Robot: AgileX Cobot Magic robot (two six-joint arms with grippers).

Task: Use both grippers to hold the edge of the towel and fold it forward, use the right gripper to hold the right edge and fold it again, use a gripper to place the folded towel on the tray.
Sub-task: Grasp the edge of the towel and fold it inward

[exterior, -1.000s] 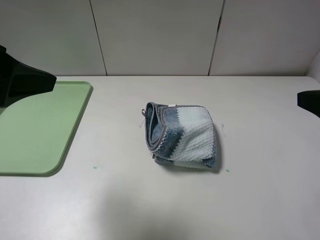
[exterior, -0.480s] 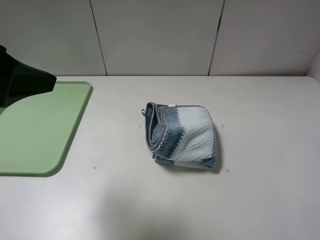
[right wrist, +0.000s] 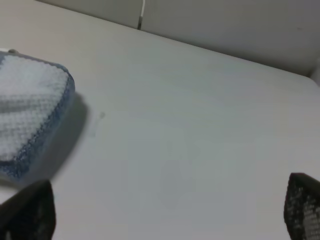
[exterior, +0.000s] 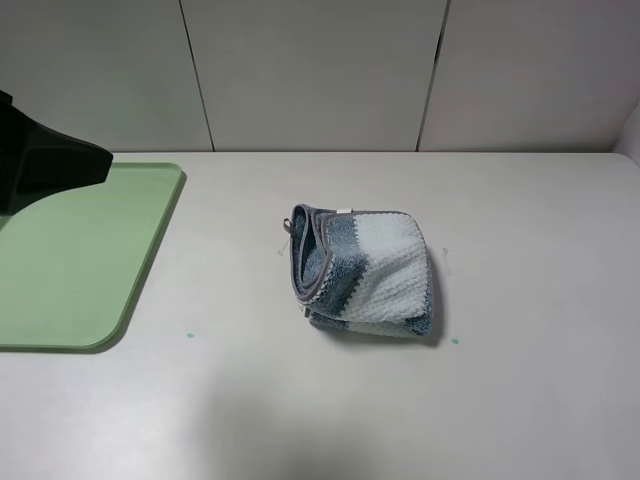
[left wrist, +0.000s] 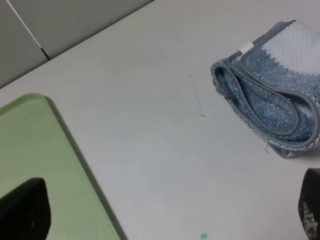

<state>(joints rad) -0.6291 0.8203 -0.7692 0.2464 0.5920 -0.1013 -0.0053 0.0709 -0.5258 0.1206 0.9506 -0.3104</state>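
The towel (exterior: 362,270) lies folded into a thick bundle in the middle of the table, blue-grey and white striped, with grey trim and a small tag on its far edge. It also shows in the left wrist view as the towel (left wrist: 275,95) and in the right wrist view as the towel (right wrist: 30,115). The light-green tray (exterior: 70,260) lies flat at the left, nothing on it. My left arm (exterior: 45,160) hangs over the tray's far side. The left gripper (left wrist: 165,220) is open, well short of the towel. The right gripper (right wrist: 165,215) is open over bare table to the right of the towel.
The white table (exterior: 520,380) spreads bare around the towel. A panelled grey wall (exterior: 320,70) closes off the back. Small green specks (exterior: 189,335) dot the tabletop near the tray and by the towel's front right corner.
The black tip of the right arm seen at the right edge of the exterior view one second ago has drawn out of that view. Towel, tray and left arm have not moved.
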